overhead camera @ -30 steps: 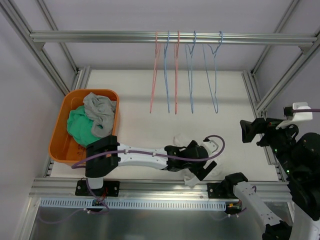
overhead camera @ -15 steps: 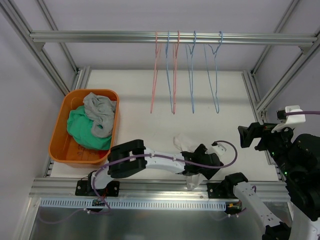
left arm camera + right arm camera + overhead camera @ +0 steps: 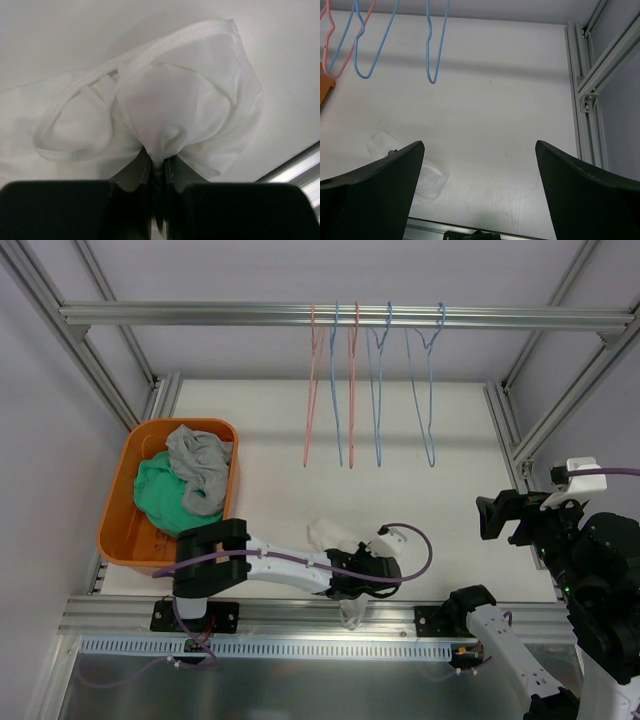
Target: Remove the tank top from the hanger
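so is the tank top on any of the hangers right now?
No: the hangers all hang bare, and the white tank top is bunched on the table, pinched in the left hand.

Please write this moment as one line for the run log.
left gripper: jaws shut on white tank top | right gripper: jaws open, empty | tank top: on table, off the hangers

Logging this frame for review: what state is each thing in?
tank top: off the hangers, bunched on the table, pinched.
left gripper: shut on the tank top.
right gripper: open, empty.
hangers: bare, hanging from the rail.
orange bin: holds green and grey clothes.
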Robot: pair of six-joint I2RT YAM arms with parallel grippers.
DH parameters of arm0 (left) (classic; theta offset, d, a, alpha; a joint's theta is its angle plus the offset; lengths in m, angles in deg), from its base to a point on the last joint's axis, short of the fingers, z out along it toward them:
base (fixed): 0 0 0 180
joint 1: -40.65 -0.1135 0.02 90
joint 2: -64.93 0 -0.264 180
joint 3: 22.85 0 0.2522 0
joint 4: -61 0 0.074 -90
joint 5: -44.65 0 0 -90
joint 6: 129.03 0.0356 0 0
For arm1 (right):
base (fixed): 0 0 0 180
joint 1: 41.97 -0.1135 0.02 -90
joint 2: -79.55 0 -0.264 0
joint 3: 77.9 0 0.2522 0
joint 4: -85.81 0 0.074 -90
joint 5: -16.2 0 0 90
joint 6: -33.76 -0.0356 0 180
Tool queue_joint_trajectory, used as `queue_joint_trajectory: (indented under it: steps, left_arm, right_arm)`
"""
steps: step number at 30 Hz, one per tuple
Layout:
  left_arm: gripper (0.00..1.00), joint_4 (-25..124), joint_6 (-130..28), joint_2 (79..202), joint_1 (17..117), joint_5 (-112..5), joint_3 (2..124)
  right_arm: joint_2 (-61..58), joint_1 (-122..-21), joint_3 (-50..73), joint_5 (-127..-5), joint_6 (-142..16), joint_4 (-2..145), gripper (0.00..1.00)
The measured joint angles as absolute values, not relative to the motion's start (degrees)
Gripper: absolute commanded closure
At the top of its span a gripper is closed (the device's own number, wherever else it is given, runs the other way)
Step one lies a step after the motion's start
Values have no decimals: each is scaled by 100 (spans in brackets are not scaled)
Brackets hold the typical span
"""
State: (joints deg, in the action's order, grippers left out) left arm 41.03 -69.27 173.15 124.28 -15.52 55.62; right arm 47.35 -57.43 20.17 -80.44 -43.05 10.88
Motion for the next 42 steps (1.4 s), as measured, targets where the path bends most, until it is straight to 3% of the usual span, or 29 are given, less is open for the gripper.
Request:
queue_joint_trajectory:
  steps: [8, 19, 27, 35, 42]
  left_arm:
    - [100, 2225, -8063, 15914, 12400, -335, 5107]
    - [100, 273, -8778, 14085, 11897, 382, 5201]
    - [100, -1220, -9167, 13280, 11665, 837, 5969]
    - [100, -1871, -8883, 12987, 10608, 902, 6356]
    - [100, -1932, -8009, 12850, 9576, 1053, 7844]
  right_arm:
    - [4827, -5743, 1939, -8094, -4307, 1182, 1]
    - [4827, -5743, 1926, -8094, -4287, 1270, 1]
    - [4827, -5743, 1926, -8085, -4261, 1326, 1]
    - [4827, -5743, 1915, -7954, -4270, 1455, 1]
    - [4807, -5743, 1906, -7845, -4290, 1567, 0]
